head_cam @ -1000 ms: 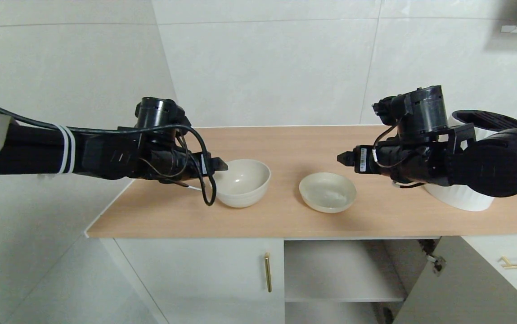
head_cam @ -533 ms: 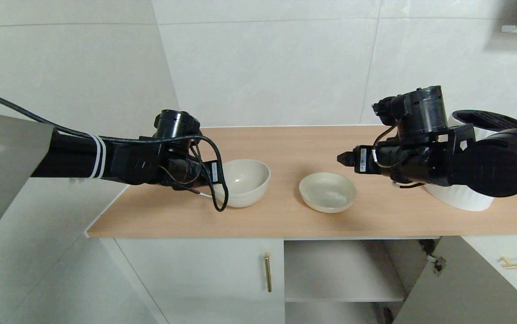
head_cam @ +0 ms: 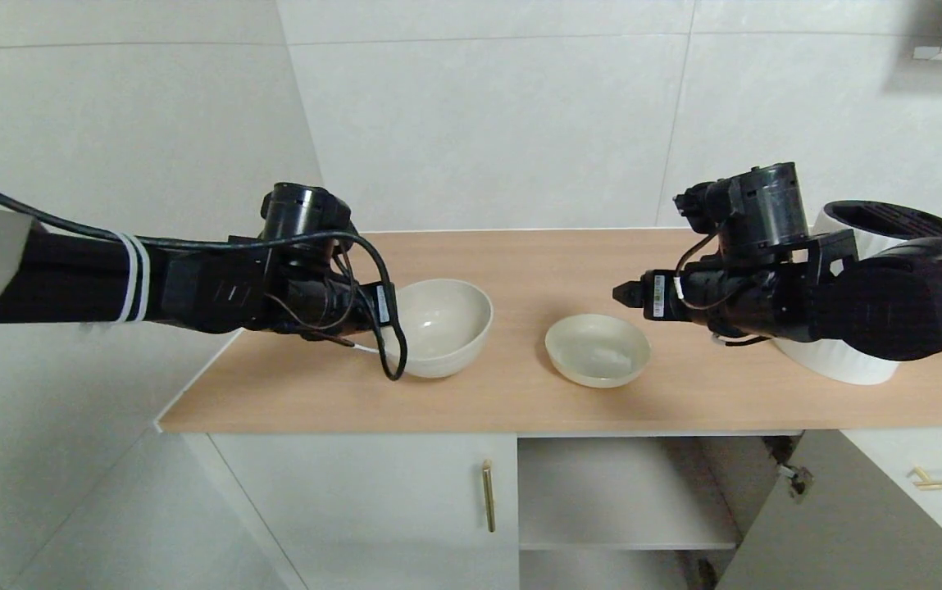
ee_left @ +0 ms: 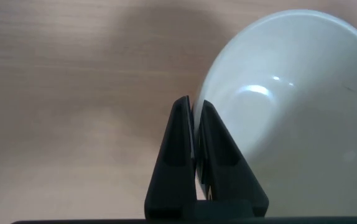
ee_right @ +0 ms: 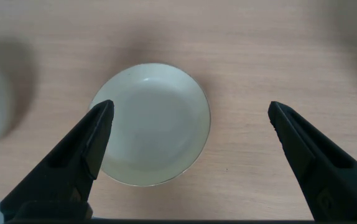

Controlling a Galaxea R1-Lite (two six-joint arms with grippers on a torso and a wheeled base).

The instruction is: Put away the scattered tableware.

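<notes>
Since a second ago our left arm has pushed in toward the deep bowl (head_cam: pixel 446 328) and drawn back a little. The bowl's rim now stands higher in the head view, tipped up toward us. Our right arm has sunk only slightly, and the shallow dish (head_cam: pixel 598 348) has not shifted.

Our left hand (head_cam: pixel 389 307) is at the near-left edge of the deep bowl, left of centre in the head view. In the left wrist view that hand (ee_left: pixel 195 102) has its fingers (ee_left: pixel 180 134) pinched almost together on the rim of the deep bowl (ee_left: pixel 290 93).

Our right hand (head_cam: pixel 622 292) hangs above the desk (head_cam: pixel 520 262), right of centre in the head view and just right of the shallow dish. In the right wrist view this hand (ee_right: pixel 190 106) is spread wide, gripping nothing, with the shallow dish (ee_right: pixel 150 124) lying flat on the wood below.

The bowl and the dish stand near each other, not touching. A white ribbed pot (head_cam: pixel 835 365) sits on the desk at the right edge of the frame, behind our right arm. Below the desk a cupboard stands open, showing a shelf (head_cam: pixel 618 492). Beside it is a shut door with a gold handle (head_cam: pixel 487 496).
</notes>
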